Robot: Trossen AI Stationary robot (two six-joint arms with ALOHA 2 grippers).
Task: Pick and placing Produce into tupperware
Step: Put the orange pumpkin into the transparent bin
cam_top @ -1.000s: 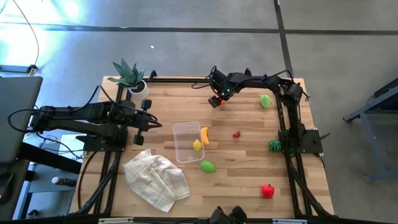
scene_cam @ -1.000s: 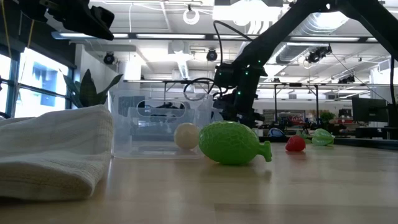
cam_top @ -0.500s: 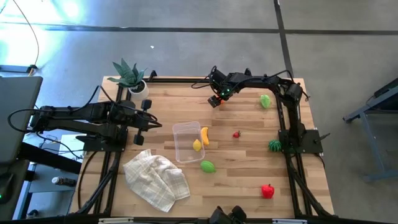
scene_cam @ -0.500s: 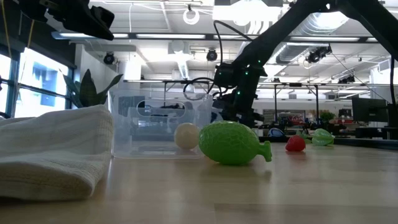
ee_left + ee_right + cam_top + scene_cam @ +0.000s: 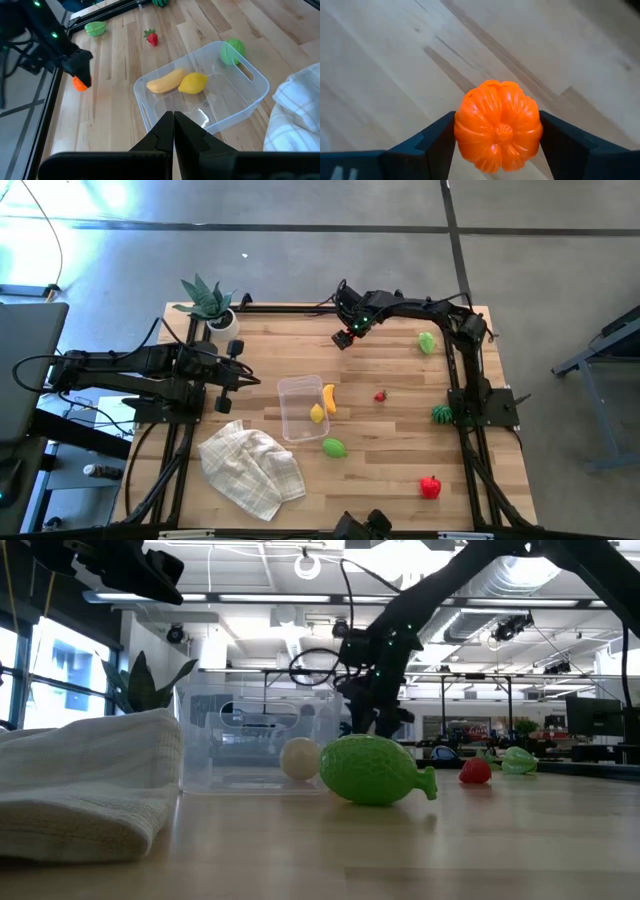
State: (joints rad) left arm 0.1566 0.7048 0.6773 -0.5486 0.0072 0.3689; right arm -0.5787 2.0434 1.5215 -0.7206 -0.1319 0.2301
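Note:
My right gripper (image 5: 343, 340) is at the far middle of the table, shut on a small orange ribbed pumpkin-like toy (image 5: 497, 130), which also shows in the left wrist view (image 5: 80, 83). The clear tupperware (image 5: 298, 408) stands mid-table. A yellow banana (image 5: 329, 398) and a lemon (image 5: 317, 413) lie at its right wall; the lemon is inside it, the banana outside. A green fruit (image 5: 334, 447) rests on the wood just near of the tub. My left gripper (image 5: 250, 380) waits shut, left of the tub and above the table. My right gripper pinches the orange toy by its two opposite ribbed sides (image 5: 461, 131), one dark finger (image 5: 437, 142) on each. The fingers come steeply from above, pointing down. The toy sits stem end toward the camera, clear of the wood below.
A strawberry (image 5: 380, 395), a light green piece (image 5: 427, 341), a dark green one (image 5: 441, 414) and a red pepper (image 5: 430, 487) lie on the right half. A crumpled checked cloth (image 5: 250, 470) lies near left of the tub. A potted spiky plant (image 5: 208, 305) stands far left.
My right gripper has risen with the orange toy, still shut on it, lifting it off the wood. Nothing else has moved.

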